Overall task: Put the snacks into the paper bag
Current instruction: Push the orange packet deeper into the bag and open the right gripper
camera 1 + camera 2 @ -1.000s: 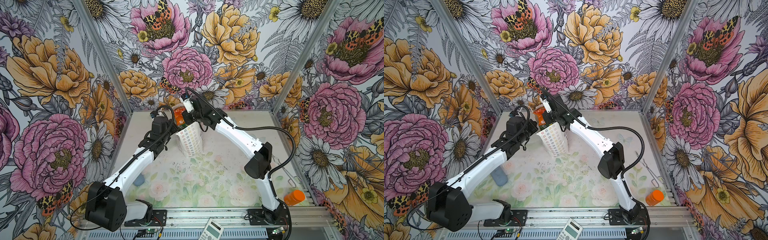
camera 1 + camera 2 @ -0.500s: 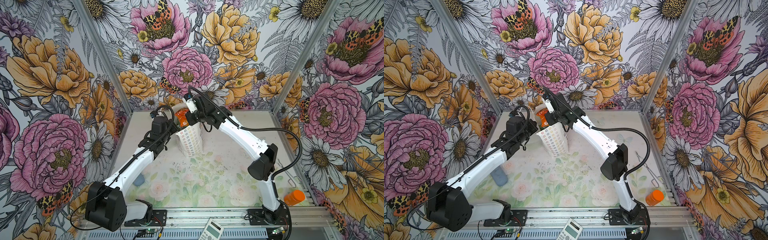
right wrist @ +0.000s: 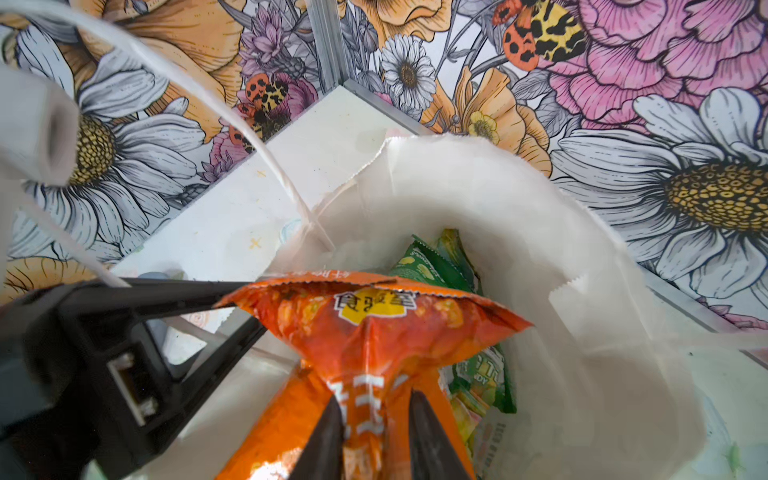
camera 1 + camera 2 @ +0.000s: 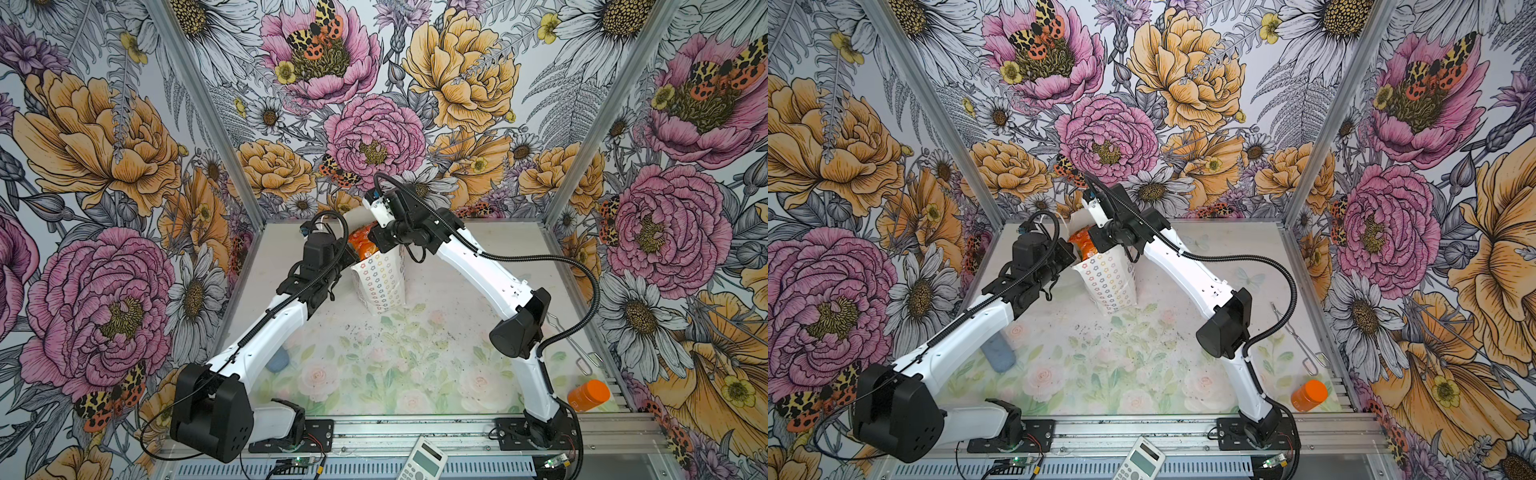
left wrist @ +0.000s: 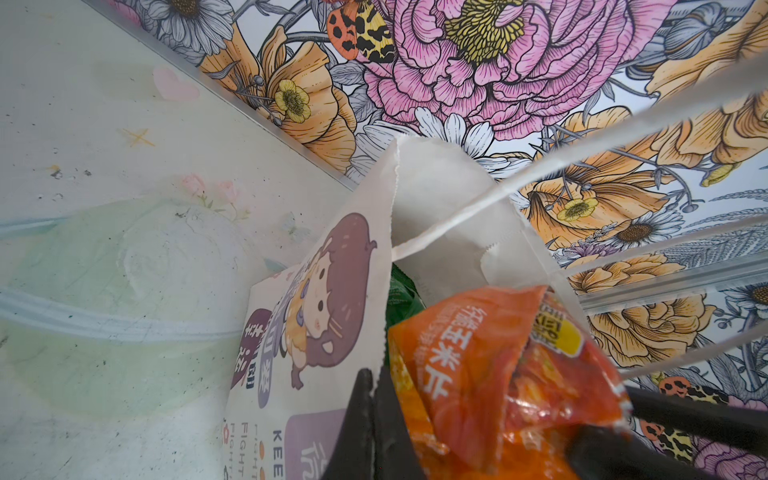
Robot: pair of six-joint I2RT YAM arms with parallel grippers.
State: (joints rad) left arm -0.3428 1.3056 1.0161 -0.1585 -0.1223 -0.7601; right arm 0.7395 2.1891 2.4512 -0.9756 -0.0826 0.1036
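Upper centre in both top views: tall white paper carrier bag (image 4: 382,282), its rim pinched fast by the left gripper (image 5: 376,382). A crinkly orange foil packet (image 3: 374,328) is clamped in the right gripper (image 3: 374,403) at the bag mouth, over green foil packets (image 3: 432,266) inside. The packet is best lowered past the rim before being let go.

The table (image 4: 374,365), covered by a pale rose-print mat, has the paper bag (image 4: 380,282) standing at 12 o'clock. A blue object (image 4: 998,353) lies at 8 o'clock, metal tongs (image 4: 1300,336) at 3 o'clock and an orange bottle (image 4: 588,395) standing upright at 4 o'clock.
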